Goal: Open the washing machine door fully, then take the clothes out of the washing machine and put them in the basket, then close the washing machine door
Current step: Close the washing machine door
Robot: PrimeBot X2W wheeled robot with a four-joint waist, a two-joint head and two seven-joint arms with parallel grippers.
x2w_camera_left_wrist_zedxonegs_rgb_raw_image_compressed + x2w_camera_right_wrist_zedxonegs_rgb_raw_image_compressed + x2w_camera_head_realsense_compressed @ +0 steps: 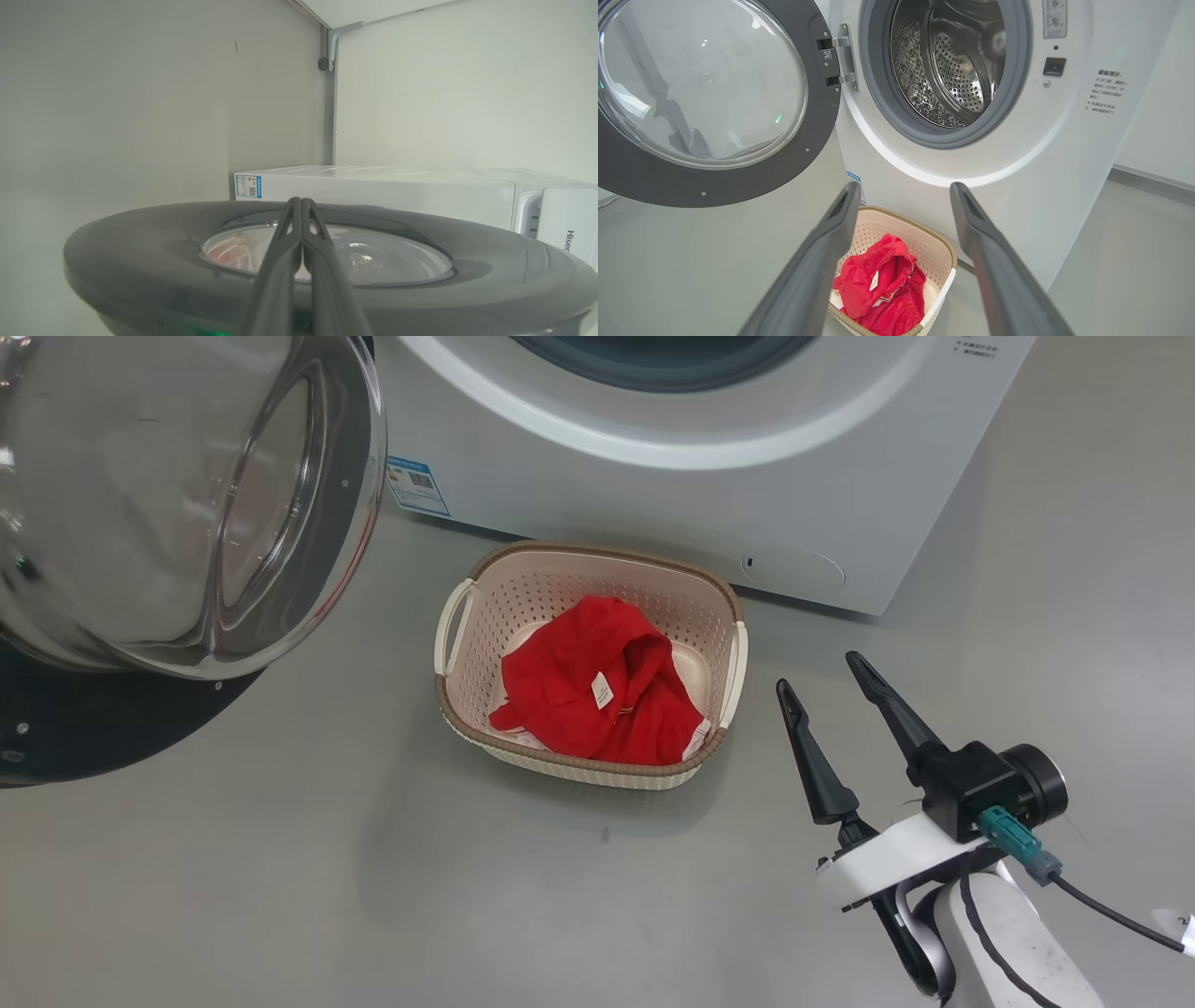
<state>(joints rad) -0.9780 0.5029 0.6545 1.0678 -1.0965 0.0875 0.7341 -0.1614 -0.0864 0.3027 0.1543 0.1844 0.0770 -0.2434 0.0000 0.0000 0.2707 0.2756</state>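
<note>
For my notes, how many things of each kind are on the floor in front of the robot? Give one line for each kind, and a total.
Washing machine: 1
Washing machine door, open: 1
Basket: 1
Heap of red clothes in the basket: 1 (the number of garments cannot be told)
Total: 4

The letters [571, 240] "Hisen", cut off by the open door's rim, are read on the white panel at the right end of the washing machine [373, 189]. A blue sticker [417, 485] with a QR code is stuck low on its front, the print too small to be read. Grey Chinese lettering [1106, 91] is printed on the right part of that front, not legible. Nothing is made out on the white tag [602, 691] of the clothes [560, 677].
</note>
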